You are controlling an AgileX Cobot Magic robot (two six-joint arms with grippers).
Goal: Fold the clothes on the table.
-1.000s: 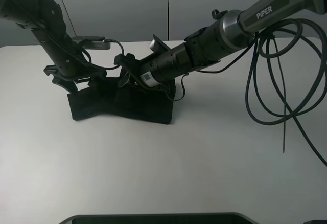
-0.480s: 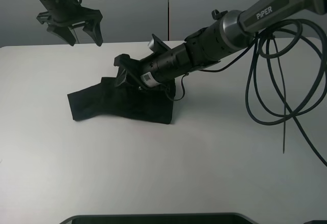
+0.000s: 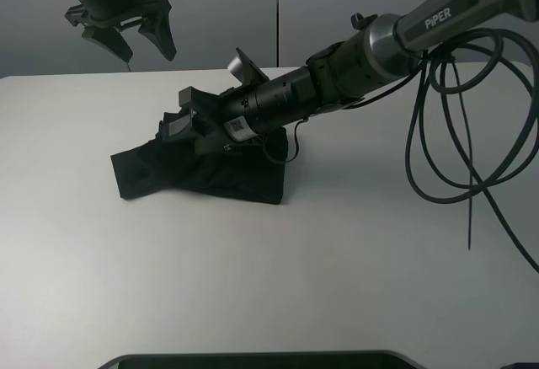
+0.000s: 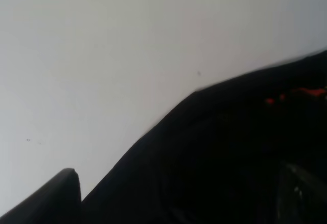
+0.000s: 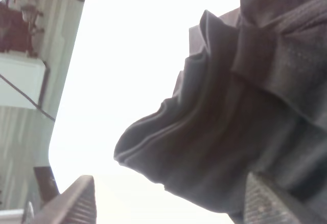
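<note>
The folded black shirt [image 3: 202,171] lies near the bench's [image 3: 337,259] far edge; the left tool [image 3: 130,36] hangs spread above, while the right tool [image 3: 181,120], jaws apart, hovers over it.

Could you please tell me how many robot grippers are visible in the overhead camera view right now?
2. The left gripper hangs open above the table's far left edge, clear of the black T-shirt. The right gripper is low over the T-shirt, jaws parted.
</note>
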